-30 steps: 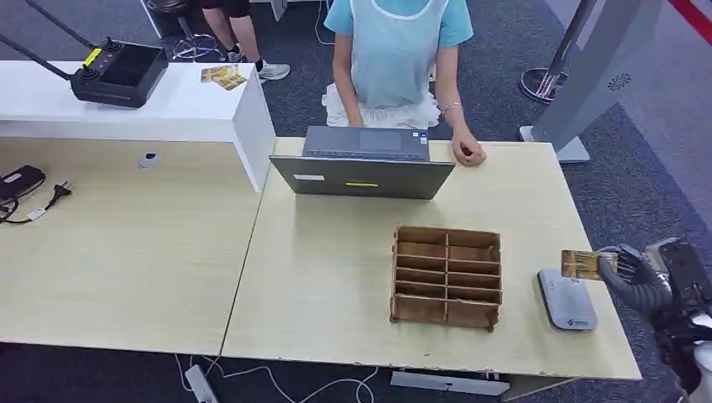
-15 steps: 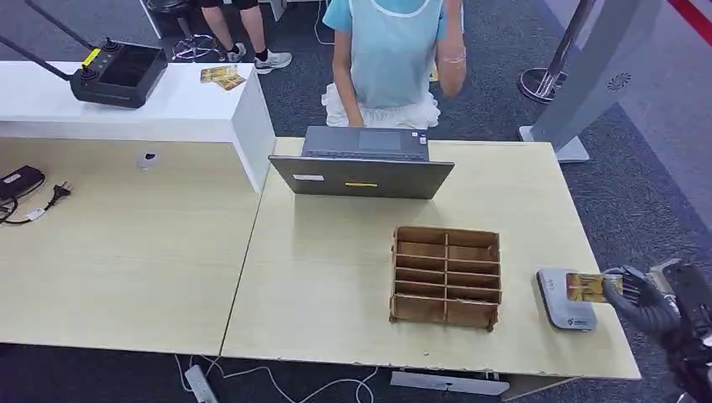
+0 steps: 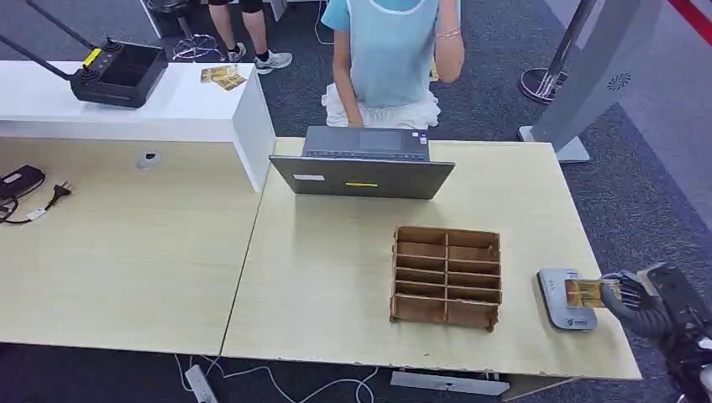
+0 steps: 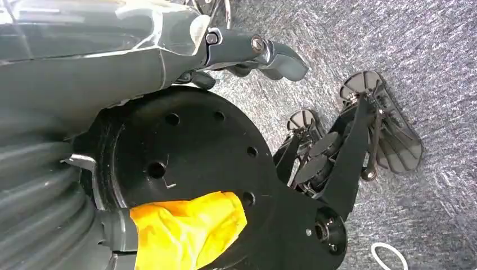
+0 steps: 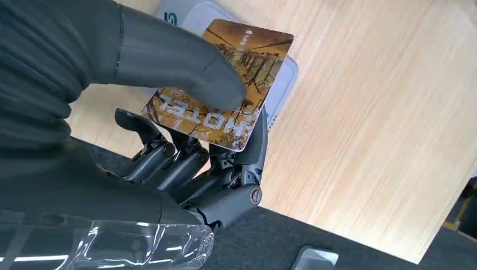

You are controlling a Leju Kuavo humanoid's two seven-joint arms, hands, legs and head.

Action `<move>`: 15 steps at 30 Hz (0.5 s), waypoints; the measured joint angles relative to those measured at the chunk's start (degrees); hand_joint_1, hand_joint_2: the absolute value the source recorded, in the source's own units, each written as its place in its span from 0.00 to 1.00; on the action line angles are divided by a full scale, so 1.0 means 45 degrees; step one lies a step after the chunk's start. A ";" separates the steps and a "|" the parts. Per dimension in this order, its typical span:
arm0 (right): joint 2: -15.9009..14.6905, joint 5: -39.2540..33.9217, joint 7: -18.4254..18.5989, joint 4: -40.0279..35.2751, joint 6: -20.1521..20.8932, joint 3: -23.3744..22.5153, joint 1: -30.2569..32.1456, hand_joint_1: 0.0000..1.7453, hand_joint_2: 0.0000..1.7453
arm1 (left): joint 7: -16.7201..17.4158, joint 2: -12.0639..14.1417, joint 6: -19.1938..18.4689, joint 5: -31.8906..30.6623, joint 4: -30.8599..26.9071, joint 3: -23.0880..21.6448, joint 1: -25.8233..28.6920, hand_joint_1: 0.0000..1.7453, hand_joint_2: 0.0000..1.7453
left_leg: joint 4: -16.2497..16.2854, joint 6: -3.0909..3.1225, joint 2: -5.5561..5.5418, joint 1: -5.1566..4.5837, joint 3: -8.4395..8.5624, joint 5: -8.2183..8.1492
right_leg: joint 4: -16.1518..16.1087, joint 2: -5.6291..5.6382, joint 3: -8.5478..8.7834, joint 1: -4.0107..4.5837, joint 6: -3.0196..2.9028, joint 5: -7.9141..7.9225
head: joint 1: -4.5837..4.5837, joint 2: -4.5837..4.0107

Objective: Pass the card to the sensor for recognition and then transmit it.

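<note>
While the card (image 3: pixel 583 291) sits pinched between the thumb and fingers of the right hand (image 3: pixel 631 295), its free end hangs over the grey sensor (image 3: pixel 565 300) lying just beyond the fingertips; whether card and sensor touch I cannot tell. So the presenting step looks underway, with recognition unconfirmed and the hand-over not yet done. Farther out from the hand stands a wooden divider box (image 3: pixel 446 274). The left hand (image 4: pixel 256 53) is holding nothing.
</note>
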 joint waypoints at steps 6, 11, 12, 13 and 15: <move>0.0000 0.0005 0.0000 0.0000 -0.0005 0.0044 -0.0002 1.00 1.00 | 0.0000 0.0000 0.0005 0.0000 0.0000 0.0000 -0.0001 0.00 1.00 | 0.0000 0.0000 0.0000 0.0000 0.0000 0.0000 | 0.0000 0.0000 0.0000 0.0000 0.0000 0.0000 | 0.0000 0.0000; 0.0000 0.0247 0.0082 0.0000 -0.0174 0.0054 -0.0006 1.00 1.00 | 0.0000 0.0000 -0.0005 0.0000 0.0000 0.0000 -0.0001 0.00 1.00 | 0.0000 0.0000 0.0000 0.0000 0.0000 0.0000 | 0.0000 0.0000 0.0000 0.0000 0.0000 0.0000 | 0.0000 0.0000; 0.0000 0.0348 0.0145 0.0000 -0.0310 0.0059 -0.0007 1.00 1.00 | 0.0000 0.0000 -0.0005 0.0000 0.0000 0.0000 -0.0001 0.00 1.00 | 0.0000 0.0000 0.0000 0.0000 -0.0002 0.0000 | 0.0000 0.0000 0.0001 0.0000 0.0000 0.0000 | 0.0000 0.0000; 0.0009 0.0446 0.0223 0.0000 -0.0427 0.0063 -0.0018 1.00 1.00 | 0.0000 0.0000 -0.0005 0.0000 0.0000 0.0000 -0.0001 0.00 1.00 | 0.0000 0.0000 0.0000 0.0000 -0.0002 0.0000 | 0.0000 0.0000 0.0001 0.0000 0.0000 0.0000 | 0.0000 0.0000; 0.0034 0.0621 0.0305 0.0000 -0.0641 0.0063 -0.0048 1.00 1.00 | 0.0000 -0.0005 -0.0005 0.0000 0.0000 0.0000 -0.0001 0.00 1.00 | 0.0000 0.0000 0.0000 0.0000 -0.0001 0.0000 | 0.0000 0.0000 0.0001 0.0000 0.0000 0.0000 | 0.0000 0.0000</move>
